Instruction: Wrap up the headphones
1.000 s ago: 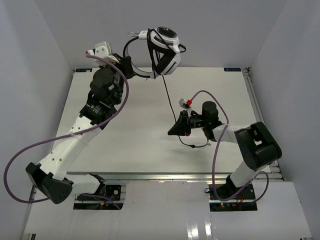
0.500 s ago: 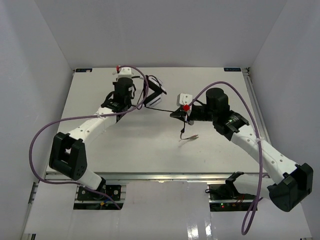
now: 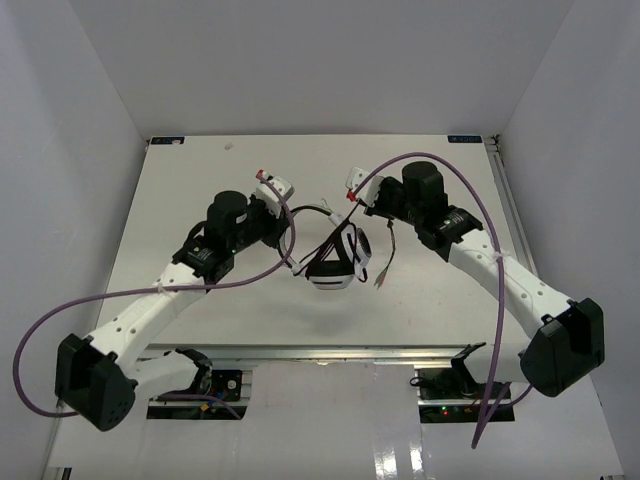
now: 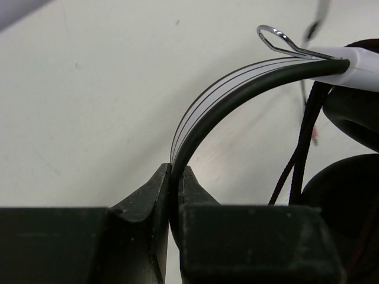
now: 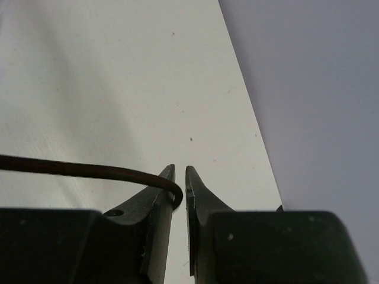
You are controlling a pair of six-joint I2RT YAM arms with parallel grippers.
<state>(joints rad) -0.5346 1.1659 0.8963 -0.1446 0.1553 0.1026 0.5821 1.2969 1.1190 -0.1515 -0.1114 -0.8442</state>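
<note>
Where the two arms meet over the middle of the table (image 3: 200,170), the headphones (image 3: 335,262) sit between the two wrists, slightly nearer the front edge than the back wall.

1. Left gripper (image 4: 176,173): closed on the headband (image 4: 237,94). Both fingers press against the thin, curved band, which rises out of the jaws and arcs toward the upper right of the left wrist view. A bright metal wire loop (image 4: 278,40) projects where the band enters its white sleeve. One black earcup (image 4: 349,195) fills the lower right of that view, with strands of cord passing in front of it.

2. Right gripper (image 5: 180,171): the jaws stand a narrow slit apart. The cord (image 5: 89,169) enters from the left of the right wrist view and curves down into the slit, lying against one finger (whether it is pinched or merely resting there cannot be determined).

3. Cord end: in the top view the cord drops from the right wrist toward the front, and its bare wire ends (image 3: 381,281) lie just right of the earcups.

4. Purple cable (image 3: 440,160): arches above the right arm, apart from the headphones.
</note>
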